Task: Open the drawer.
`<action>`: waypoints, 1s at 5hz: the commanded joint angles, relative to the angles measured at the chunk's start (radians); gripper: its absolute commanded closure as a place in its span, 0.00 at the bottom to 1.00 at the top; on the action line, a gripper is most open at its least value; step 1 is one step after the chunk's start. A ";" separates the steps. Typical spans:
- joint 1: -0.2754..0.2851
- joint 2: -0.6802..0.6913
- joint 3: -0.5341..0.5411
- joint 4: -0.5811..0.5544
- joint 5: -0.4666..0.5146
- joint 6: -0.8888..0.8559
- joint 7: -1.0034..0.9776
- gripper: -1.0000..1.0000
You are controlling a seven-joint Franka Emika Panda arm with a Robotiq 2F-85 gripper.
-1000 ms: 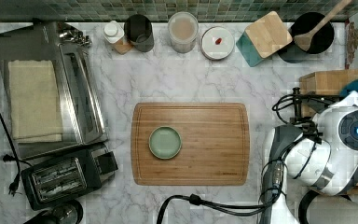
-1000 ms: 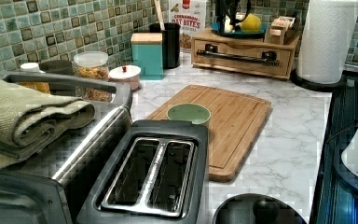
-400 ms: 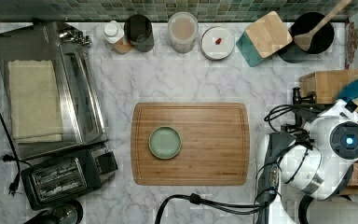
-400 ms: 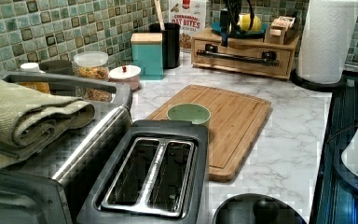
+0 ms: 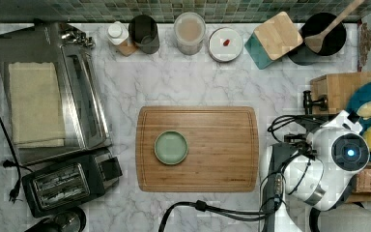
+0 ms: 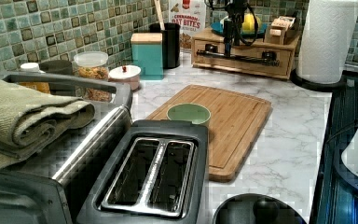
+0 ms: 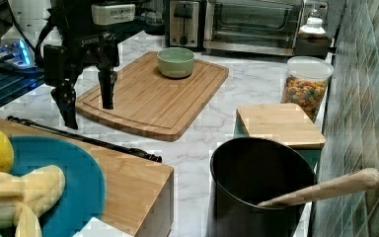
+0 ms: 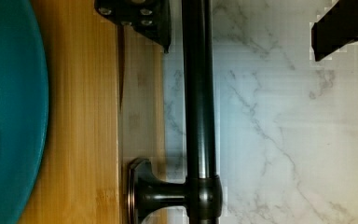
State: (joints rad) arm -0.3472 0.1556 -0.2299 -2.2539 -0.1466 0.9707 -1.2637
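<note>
My gripper (image 7: 86,106) hangs jaws spread astride the black bar handle (image 8: 198,93), one finger on each side, not yet closed. I judge this the grasp step; next I close, then pull out toward the cutting board (image 7: 148,98). The handle runs lengthwise along the closed bamboo drawer (image 6: 242,58), on the side facing the cutting board.

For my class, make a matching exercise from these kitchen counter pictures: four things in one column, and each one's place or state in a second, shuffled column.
Things:
1. green bowl
2. wooden spoon
3. folded towel
4. claw

Places or states:
A. on top of the toaster oven
B. open, fingers either side of the drawer handle
C. on the cutting board
D. standing in the black canister

Pairs: 1-C, 2-D, 3-A, 4-B
</note>
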 commanded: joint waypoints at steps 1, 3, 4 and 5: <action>-0.004 0.074 -0.015 -0.050 0.019 0.138 0.063 0.00; -0.006 0.181 -0.012 -0.017 0.050 0.219 0.045 0.00; 0.004 0.181 -0.024 0.016 0.037 0.169 0.033 0.00; 0.055 0.143 -0.022 0.038 0.019 0.020 0.060 0.00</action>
State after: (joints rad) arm -0.3303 0.3440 -0.2496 -2.2422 -0.1074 1.0840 -1.2598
